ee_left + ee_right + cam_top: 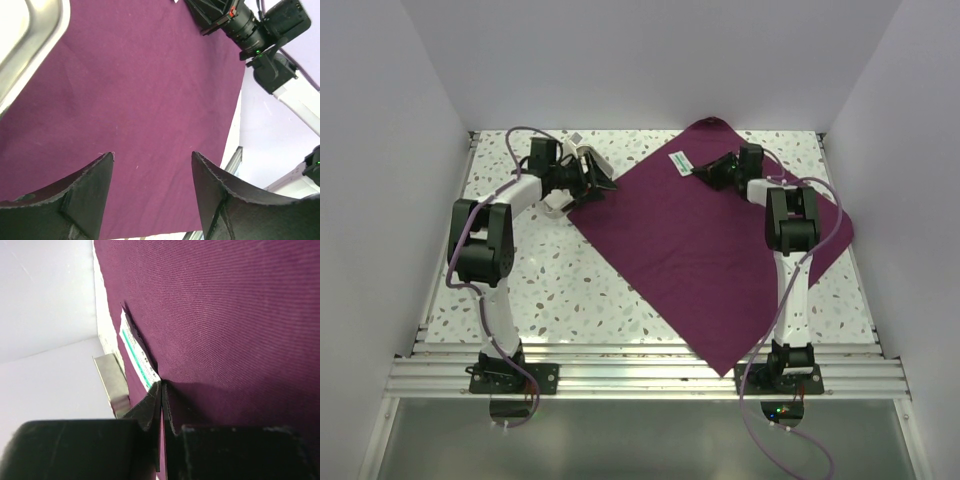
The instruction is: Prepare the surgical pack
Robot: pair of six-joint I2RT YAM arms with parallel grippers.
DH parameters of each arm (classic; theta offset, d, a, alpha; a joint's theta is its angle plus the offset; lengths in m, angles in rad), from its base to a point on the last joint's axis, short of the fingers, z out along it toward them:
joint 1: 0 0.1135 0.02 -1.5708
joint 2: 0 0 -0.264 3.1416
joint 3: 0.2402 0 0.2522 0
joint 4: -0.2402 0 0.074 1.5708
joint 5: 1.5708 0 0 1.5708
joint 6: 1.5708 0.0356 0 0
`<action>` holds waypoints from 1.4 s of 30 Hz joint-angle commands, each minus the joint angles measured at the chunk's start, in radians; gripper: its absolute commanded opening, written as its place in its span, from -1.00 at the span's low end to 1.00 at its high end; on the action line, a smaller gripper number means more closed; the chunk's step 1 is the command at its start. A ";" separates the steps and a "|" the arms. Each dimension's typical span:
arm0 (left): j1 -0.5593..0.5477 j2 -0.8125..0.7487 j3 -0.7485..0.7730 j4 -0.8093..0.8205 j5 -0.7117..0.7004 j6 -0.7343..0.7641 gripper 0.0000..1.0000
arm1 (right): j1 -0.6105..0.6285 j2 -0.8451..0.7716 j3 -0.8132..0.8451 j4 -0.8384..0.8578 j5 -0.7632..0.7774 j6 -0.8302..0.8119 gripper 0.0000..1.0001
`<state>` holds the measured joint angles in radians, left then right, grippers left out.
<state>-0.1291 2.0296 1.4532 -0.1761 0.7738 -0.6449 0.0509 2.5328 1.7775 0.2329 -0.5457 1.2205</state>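
Right gripper (161, 390) is sitting with fingers pressed together, tips touching the near end of the white-and-green packet (136, 355), which is running off toward 11 o'clock on the plum cloth (240, 315); can't tell whether the packet edge is actually caught. Reading this as the item-gathering step: the cloth is lying spread flat, so the next move is calling for a clean lift of the packet alone, without dragging fabric. Left gripper (152, 155) is hovering spread and empty over the cloth, with the steel tray (35, 35) lying at its 10 o'clock, apart from the fingers.
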 commanded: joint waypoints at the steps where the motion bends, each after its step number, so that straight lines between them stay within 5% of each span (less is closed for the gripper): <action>1: 0.005 -0.029 -0.039 0.102 0.059 -0.048 0.37 | 0.004 -0.048 -0.050 0.029 -0.013 -0.004 -1.00; 13: -0.029 -0.089 -0.166 0.472 0.099 -0.376 0.52 | 0.017 -0.466 -0.456 0.138 -0.082 0.080 -1.00; 25: -0.188 -0.256 -0.425 0.723 -0.079 -0.771 0.68 | 0.193 -0.926 -0.793 0.177 -0.025 0.208 -1.00; 34: -0.231 -0.382 -0.626 0.809 -0.183 -1.067 0.68 | 0.309 -1.074 -0.886 0.177 0.059 0.252 -1.00; 42: -0.244 -0.436 -0.694 0.875 -0.191 -1.167 0.68 | 0.369 -1.123 -0.946 0.195 0.081 0.258 -1.00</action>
<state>-0.3588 1.6459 0.7673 0.5995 0.6003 -1.7390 0.4053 1.4517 0.8417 0.3820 -0.5068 1.4666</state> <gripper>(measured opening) 0.840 0.009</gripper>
